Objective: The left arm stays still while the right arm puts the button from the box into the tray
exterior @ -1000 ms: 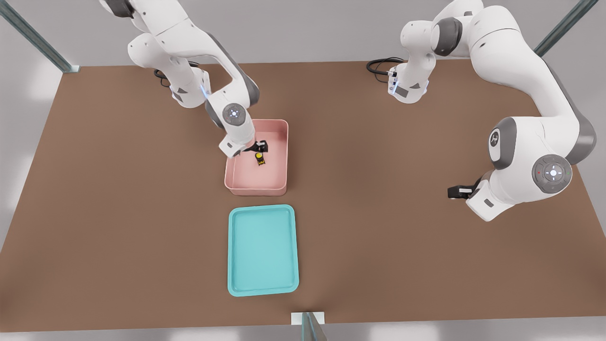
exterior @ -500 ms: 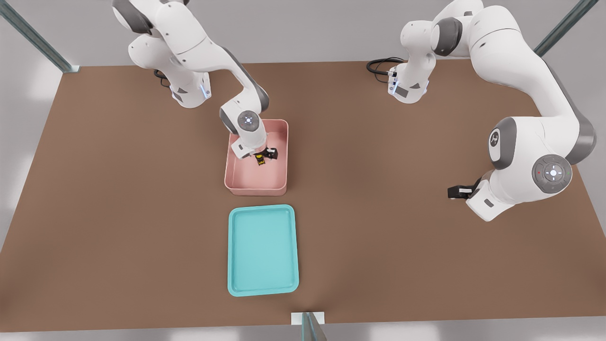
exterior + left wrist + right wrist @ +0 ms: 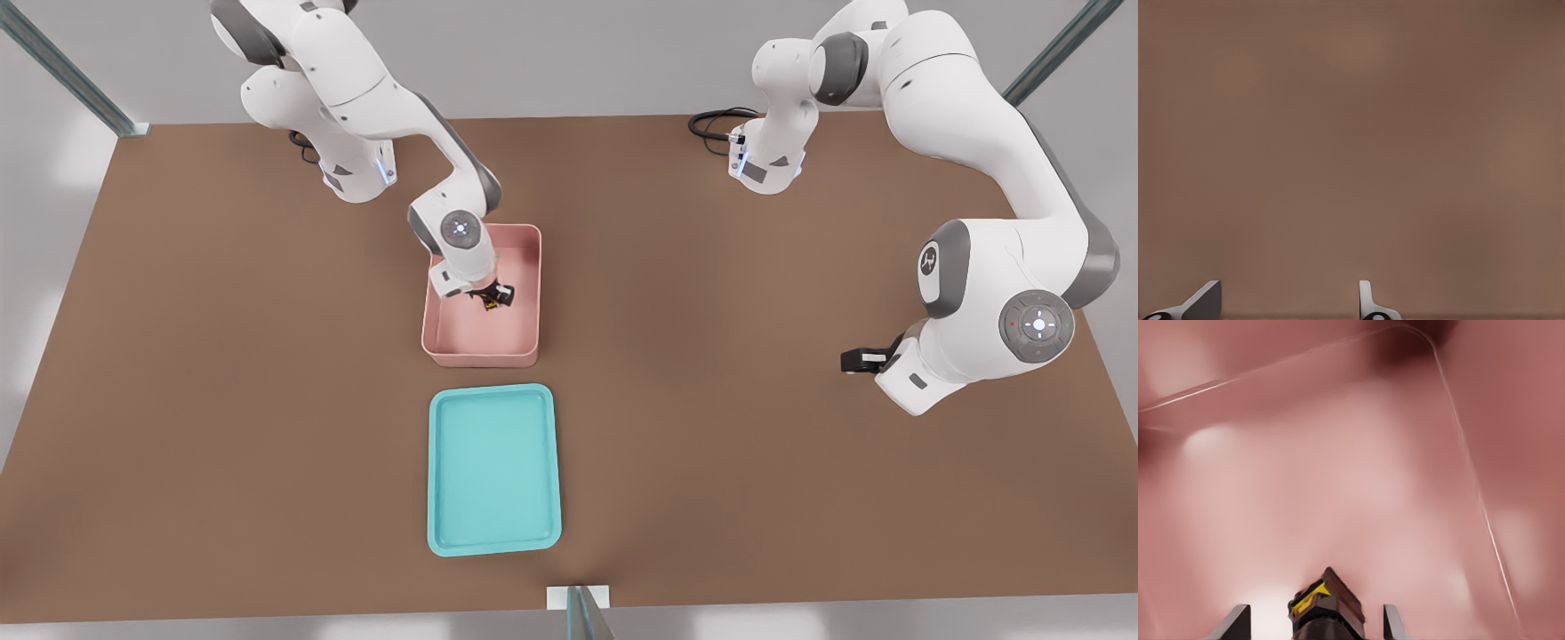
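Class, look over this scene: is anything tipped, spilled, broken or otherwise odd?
Nothing stands out. The button sits inside the pink box, between the open fingers of the gripper, not yet gripped. The teal tray lies flat and undamaged.

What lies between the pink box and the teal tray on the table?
Only a bare strip of brown table separates the box from the tray, shown in the front view. The gripper is inside the box.

Pincer (image 3: pixel 492 296) over button (image 3: pixel 488 303) in box (image 3: pixel 481 356)

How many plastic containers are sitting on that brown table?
2. The pink box is mid-table, with the gripper straddling the button inside. The teal tray lies just nearer the camera.
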Tool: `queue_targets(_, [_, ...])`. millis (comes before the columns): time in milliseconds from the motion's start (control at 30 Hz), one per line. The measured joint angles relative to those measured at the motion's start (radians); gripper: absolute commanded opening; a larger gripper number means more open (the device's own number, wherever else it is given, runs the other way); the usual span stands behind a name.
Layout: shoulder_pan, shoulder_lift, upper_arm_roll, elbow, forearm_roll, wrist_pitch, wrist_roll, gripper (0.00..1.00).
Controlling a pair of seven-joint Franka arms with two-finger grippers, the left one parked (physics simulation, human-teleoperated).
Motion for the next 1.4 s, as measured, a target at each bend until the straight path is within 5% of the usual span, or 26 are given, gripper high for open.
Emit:
queue_targets(67, [0.0, 0.0, -0.001, -0.001, 0.0, 0.003, 0.009, 0.81])
queue_targets(300, [0.007, -0.002, -0.002, -0.002, 0.001, 0.007, 0.036, 0.82])
queue_targets(733, [0.009, -0.002, -0.002, 0.0, 0.006, 0.007, 0.076, 0.49])
queue_targets(1167, [0.001, -0.149, -0.006, 0.021, 0.008, -0.094, 0.09, 0.46])
queue_targets(1400, [-0.054, -0.155, -0.032, 0.291, 0.009, -0.297, 0.093, 0.45])
